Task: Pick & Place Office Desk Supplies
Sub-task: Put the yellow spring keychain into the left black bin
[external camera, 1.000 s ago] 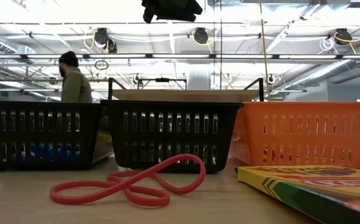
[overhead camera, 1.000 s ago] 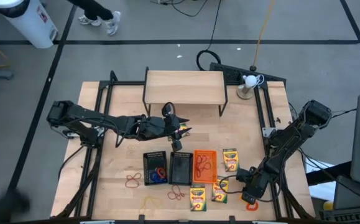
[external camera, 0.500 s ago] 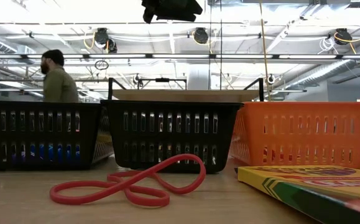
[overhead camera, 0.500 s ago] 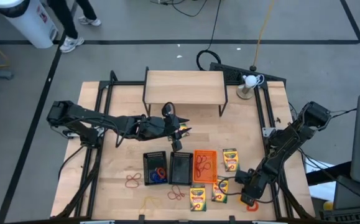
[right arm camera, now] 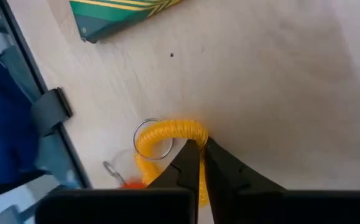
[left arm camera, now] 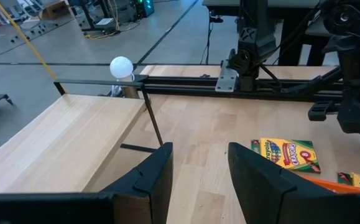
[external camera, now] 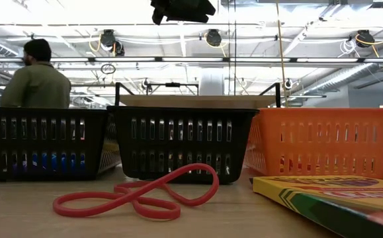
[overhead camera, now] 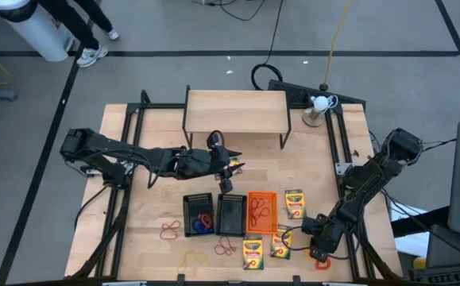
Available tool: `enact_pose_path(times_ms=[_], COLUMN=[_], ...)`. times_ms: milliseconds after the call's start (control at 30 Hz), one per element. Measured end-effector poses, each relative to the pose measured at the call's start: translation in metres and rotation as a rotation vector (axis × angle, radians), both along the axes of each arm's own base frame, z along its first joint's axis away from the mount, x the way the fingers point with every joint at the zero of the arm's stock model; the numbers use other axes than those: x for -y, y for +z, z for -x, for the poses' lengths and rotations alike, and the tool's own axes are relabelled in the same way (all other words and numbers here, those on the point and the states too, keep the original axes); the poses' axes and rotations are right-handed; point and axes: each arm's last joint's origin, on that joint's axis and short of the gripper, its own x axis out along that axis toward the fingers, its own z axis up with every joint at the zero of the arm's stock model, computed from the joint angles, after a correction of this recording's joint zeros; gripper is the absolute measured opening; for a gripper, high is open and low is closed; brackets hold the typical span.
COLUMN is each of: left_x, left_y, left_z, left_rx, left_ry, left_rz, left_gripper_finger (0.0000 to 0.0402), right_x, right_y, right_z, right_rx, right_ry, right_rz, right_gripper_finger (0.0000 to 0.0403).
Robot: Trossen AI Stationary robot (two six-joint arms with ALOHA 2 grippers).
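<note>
Closing over the last second, right gripper (right arm camera: 201,149) jaws now pinch the yellow coiled band (right arm camera: 167,134) near the bench's front-right corner.

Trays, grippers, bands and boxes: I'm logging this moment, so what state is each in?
Left gripper: open, empty, above the table near the shelf.
Right gripper: shut on the yellow band at the table's right front corner.
Left black tray: holds red and blue bands.
Middle black tray: upright, contents unclear.
Orange tray: holds red bands.
Crayon boxes: lying flat.
</note>
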Motion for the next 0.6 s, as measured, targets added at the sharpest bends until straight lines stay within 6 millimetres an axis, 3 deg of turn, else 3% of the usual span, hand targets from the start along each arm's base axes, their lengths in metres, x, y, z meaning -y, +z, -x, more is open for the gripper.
enact_pose_path(times_ms=[333,600], left_x=[0.0,0.0], left_y=[0.0,0.001], left_z=[0.0,0.0], left_rx=[0.001,0.007], left_ry=[0.0,0.0], left_rz=[0.0,0.0], left_gripper_finger=[0.0157,0.0157], right_x=[0.02,0.027], right_y=[0.034,0.065], right_z=[0.006,0.005], right_rx=[0.233,0.54], right_ry=[0.015,0.075], right_rz=[0.103,0.139], right_gripper_finger=[0.0001,0.0])
